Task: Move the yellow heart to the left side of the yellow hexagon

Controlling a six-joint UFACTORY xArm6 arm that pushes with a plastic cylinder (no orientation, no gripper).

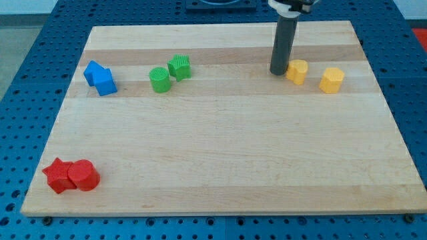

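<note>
Yellow heart upright, left of yellow hexagon; my tip touching heart's left.

Standing upright as a straight dark rod, entering from the view's top edge with a pale collar just visible at its upper end. My tip planted on the worktop right of centre, nearer the top edge than the middle, well in from the right edge. Rest of the arm out of sight above.

Yellow heart lies just left of yellow hexagon.
</note>
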